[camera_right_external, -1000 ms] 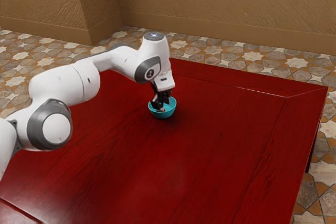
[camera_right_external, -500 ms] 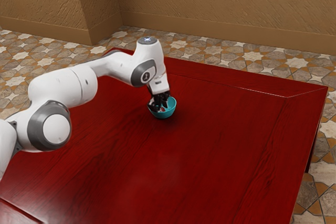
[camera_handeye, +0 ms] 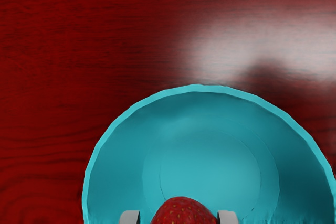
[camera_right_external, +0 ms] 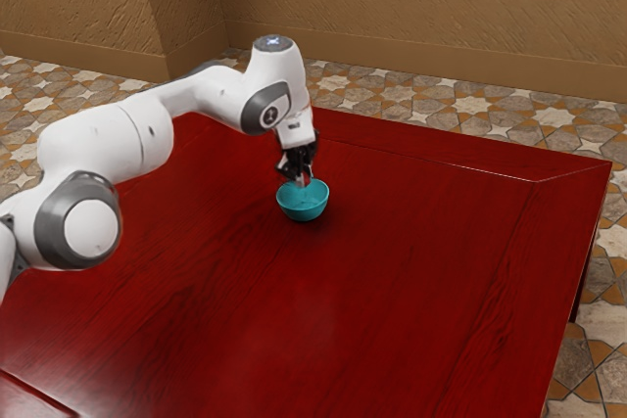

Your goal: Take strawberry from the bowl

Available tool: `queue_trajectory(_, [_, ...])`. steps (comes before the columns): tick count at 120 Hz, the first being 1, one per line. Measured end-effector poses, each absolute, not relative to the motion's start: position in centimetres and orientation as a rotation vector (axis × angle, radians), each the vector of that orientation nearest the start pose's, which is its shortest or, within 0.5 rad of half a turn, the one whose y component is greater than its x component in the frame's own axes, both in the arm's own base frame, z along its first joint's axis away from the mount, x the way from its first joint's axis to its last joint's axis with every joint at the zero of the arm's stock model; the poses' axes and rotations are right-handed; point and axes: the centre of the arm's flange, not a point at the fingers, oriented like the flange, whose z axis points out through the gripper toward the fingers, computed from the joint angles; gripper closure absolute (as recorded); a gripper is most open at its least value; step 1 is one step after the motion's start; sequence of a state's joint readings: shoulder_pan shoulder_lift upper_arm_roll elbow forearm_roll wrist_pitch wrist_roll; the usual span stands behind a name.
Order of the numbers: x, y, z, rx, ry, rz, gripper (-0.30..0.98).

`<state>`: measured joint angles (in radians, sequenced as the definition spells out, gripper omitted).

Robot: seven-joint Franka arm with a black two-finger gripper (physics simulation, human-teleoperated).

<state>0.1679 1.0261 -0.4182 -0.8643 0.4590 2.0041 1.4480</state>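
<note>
Red table [camera_right_external: 392,281] is stretching below far tan walls [camera_right_external: 421,7]. Arm [camera_right_external: 147,134] is reaching in from the exterior view's left; gripper [camera_right_external: 303,181] is pinching strawberry [camera_handeye: 184,213], fingers parted by its width, holding it over the teal bowl [camera_right_external: 303,207].

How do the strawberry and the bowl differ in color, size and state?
The strawberry is red and speckled; the bowl is plain turquoise. The strawberry is much smaller than the bowl. The strawberry is held in the gripper; the bowl stands on the table.
</note>
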Motion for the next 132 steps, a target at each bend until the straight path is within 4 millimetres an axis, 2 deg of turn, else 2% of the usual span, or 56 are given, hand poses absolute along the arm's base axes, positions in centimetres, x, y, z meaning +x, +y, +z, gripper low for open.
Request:
queue_trajectory(6, [80.3, -4.3, 34.7, -1.985, 2.175, -0.139, 0.68])
queue_trajectory(14, [79.6, -8.0, 38.0, -1.931, 2.209, -0.163, 0.68])
queue_trajectory(20, [79.0, -10.9, 39.0, -1.903, 2.249, -0.178, 0.67])
queue_trajectory(28, [78.2, -15.0, 39.2, -1.865, 2.31, -0.189, 0.66])
queue_trajectory(33, [77.8, -16.7, 38.3, -1.86, 2.346, -0.186, 0.66])
queue_trajectory(39, [77.5, -17.9, 36.8, -1.871, 2.38, -0.179, 0.65])
queue_trajectory(51, [77.2, -19.0, 32.1, -1.916, 2.44, -0.138, 0.64])
queue_trajectory(58, [77.0, -19.2, 30.2, -1.939, 2.459, -0.125, 0.63])
queue_trajectory(67, [76.9, -19.1, 29.2, -1.959, 2.466, -0.12, 0.51])
queue_trajectory(86, [76.4, -18.8, 29.0, -1.977, 2.467, -0.09, 0.24])
queue_trajectory(92, [75.6, -18.4, 30.8, -1.971, 2.444, -0.057, 0.19])
queue_trajectory(98, [73.9, -17.9, 34.8, -1.966, 2.406, -0.025, 0.15])
queue_trajectory(110, [68.0, -14.9, 45.4, -2.036, 2.252, -0.002, 0.1])
queue_trajectory(117, [63.6, -13.1, 51.6, -2.106, 2.129, 0.002, 0.07])
queue_trajectory(126, [58.1, -10.8, 57.6, -2.21, 1.959, 0.006, 0.05])
queue_trajectory(132, [55.2, -9.6, 60.5, -2.283, 1.848, 0.004, 0.04])
